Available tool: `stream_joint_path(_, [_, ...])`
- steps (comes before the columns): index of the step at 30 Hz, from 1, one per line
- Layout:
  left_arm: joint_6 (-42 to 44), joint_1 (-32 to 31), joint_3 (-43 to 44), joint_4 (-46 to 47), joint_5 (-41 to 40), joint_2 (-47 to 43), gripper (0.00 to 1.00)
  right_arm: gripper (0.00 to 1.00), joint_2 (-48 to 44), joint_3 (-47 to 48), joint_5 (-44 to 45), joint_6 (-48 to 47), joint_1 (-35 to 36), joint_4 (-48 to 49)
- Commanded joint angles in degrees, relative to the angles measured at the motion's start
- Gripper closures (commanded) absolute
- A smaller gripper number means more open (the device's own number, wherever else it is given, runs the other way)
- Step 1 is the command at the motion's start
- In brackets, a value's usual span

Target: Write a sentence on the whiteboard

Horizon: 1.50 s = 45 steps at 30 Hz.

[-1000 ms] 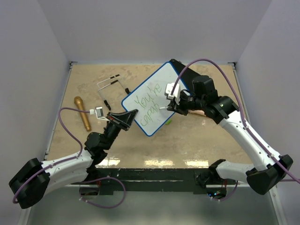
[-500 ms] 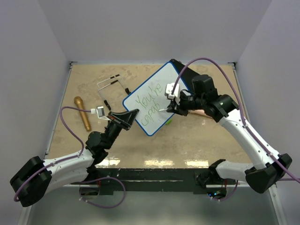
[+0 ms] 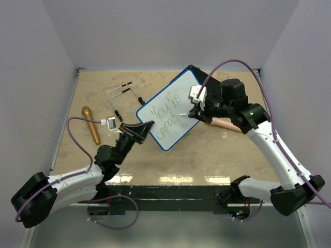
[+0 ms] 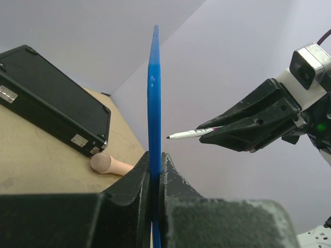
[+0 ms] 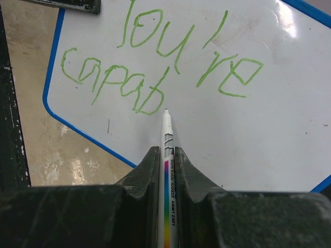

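Observation:
The whiteboard (image 3: pixel 173 106), white with a blue rim, is held tilted above the table. My left gripper (image 3: pixel 146 126) is shut on its lower-left edge; in the left wrist view the board (image 4: pixel 153 93) runs edge-on between the jaws of that gripper (image 4: pixel 154 165). The sentence (image 5: pixel 155 67) reads "You're capab" in green, in two lines. My right gripper (image 5: pixel 166 155) is shut on a white marker (image 5: pixel 166 132), which points just right of the last letter. From the side, the marker (image 4: pixel 191 134) has its tip a small gap off the board.
A black case (image 4: pixel 51 111) lies behind the board, with a peach wooden handle (image 4: pixel 111 165) beside it. A brown cylinder (image 3: pixel 91 124) and a wire stand (image 3: pixel 124 95) lie at the left. The white walls close in on three sides.
The right gripper has drawn back up and to the right, lifting the marker tip off the board. The word in the second line has grown a letter. The left arm holds still.

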Motion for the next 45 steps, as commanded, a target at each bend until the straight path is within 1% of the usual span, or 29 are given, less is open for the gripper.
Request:
stream_joint_path(1, [-2.1, -0.2, 2.5, 12.0, 1.5, -0.4, 1.00, 1.00, 0.9, 1.9, -1.4, 1.1, 0.1, 2.0])
stream_joint_path(13, [-2.5, -0.1, 3.1, 13.7, 2.7, 1.3, 1.00, 1.00, 0.8, 0.3, 0.9, 2.2, 0.6, 3.6])
stream_joint_path(45, [0.0, 0.9, 4.9, 10.2, 0.5, -2.8, 1.00, 1.00, -0.3, -3.4, 1.9, -0.5, 0.7, 0.1])
